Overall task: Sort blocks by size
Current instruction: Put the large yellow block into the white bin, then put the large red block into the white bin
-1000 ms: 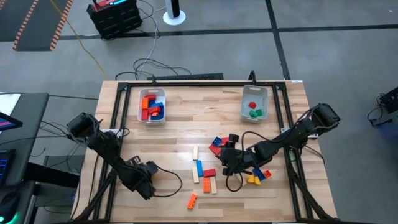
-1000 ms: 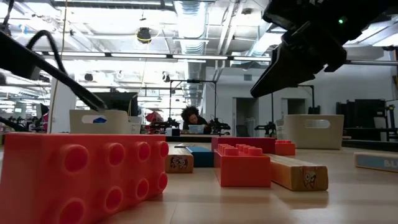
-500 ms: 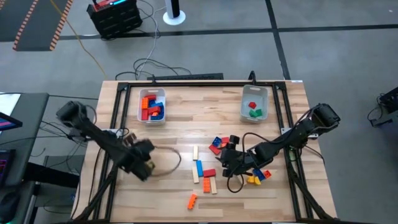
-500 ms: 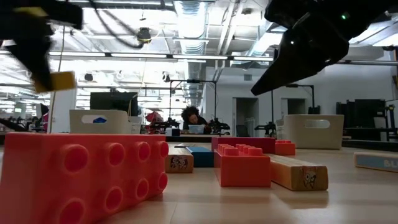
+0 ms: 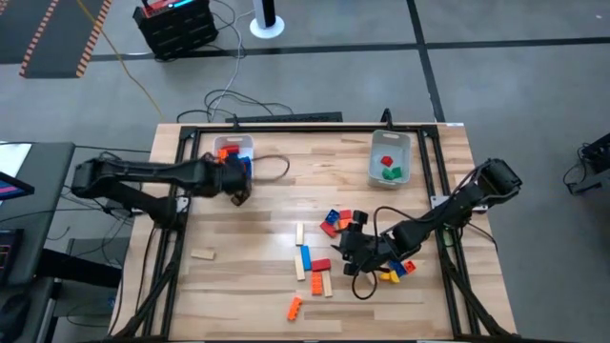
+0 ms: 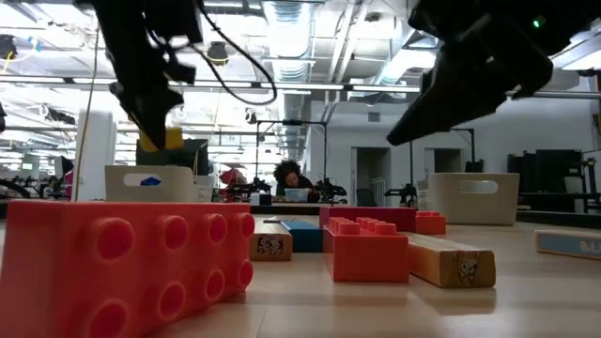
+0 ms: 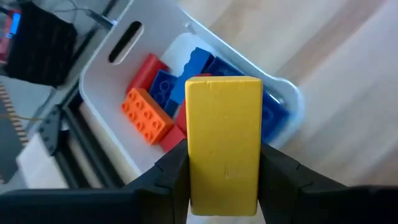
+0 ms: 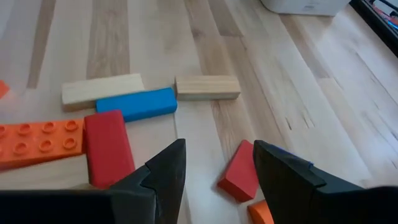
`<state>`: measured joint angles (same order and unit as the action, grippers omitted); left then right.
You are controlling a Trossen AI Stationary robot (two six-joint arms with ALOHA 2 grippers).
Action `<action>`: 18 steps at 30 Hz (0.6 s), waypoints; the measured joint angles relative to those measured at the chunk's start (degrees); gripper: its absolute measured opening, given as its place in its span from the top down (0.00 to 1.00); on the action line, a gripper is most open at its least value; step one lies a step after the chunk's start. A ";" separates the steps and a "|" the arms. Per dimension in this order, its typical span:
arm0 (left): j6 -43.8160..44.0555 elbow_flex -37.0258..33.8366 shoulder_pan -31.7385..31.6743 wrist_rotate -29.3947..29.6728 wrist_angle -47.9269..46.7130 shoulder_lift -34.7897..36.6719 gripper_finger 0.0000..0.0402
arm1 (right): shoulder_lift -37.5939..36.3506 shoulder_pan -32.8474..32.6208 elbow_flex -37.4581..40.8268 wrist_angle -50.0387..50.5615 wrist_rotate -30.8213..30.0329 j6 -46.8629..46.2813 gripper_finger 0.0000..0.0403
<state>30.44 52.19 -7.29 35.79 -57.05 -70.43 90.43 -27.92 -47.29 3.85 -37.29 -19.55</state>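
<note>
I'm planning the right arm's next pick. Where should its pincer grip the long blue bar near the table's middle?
Probably mid-length, from straight above, fingers across its narrow width. The blue bar lies flat; a tan bar hugs one long side, so a finger must wedge between them. The right pincer stands open nearby.

No readable text, label or number shows anywhere, except a few printed letters on a pale block.

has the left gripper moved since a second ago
Yes. The left gripper, shut on a yellow block, went from the table's front edge to the left bin.
</note>
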 joint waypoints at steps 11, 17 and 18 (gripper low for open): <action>-11.64 -7.17 -14.07 -7.71 9.41 -0.04 0.55 | 0.00 -1.74 3.72 -0.26 -0.01 -5.91 0.47; -13.40 -5.65 -14.16 -8.55 9.53 0.00 0.46 | 0.00 -3.03 3.72 -2.61 -0.03 -6.79 0.47; -13.95 -5.00 -14.11 -8.55 9.29 0.00 0.45 | 0.00 -3.31 3.69 -2.83 -0.04 -7.25 0.47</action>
<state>16.48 47.19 -21.40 27.24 -47.76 -70.43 90.43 -31.23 -43.59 1.02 -37.33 -26.80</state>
